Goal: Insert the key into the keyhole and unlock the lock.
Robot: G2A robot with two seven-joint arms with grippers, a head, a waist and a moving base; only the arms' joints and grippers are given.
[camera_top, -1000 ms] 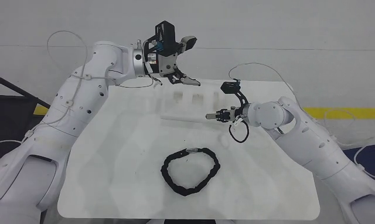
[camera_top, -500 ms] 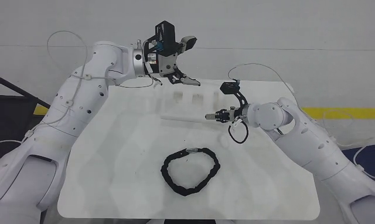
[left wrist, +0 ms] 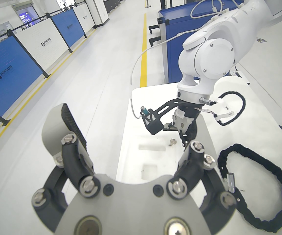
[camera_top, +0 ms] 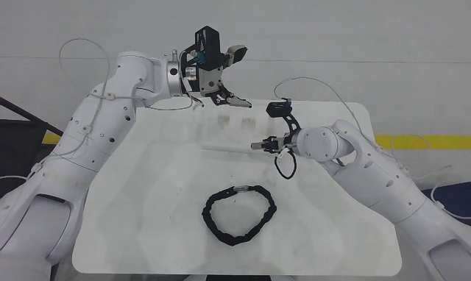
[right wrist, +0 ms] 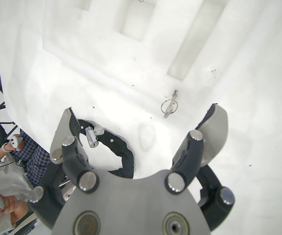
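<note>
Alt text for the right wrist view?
The right gripper, jaws open, hangs above a small key on a ring, lying by a white foam block with rectangular recesses. The black lock, silver cylinder showing, lies beyond one jaw.

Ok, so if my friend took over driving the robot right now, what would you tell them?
Left gripper: open, holding nothing, raised over the far edge of the table.
Right gripper: open, still well above the key, not gripping it.
The key lies loose on the white surface beside the foam slots.
Lock: a black chain loop, shut, lying nearer the front of the table, with its silver keyhole end untouched.
Done: nothing yet.
Left: grab the key, push it into the keyhole, turn it.
</note>
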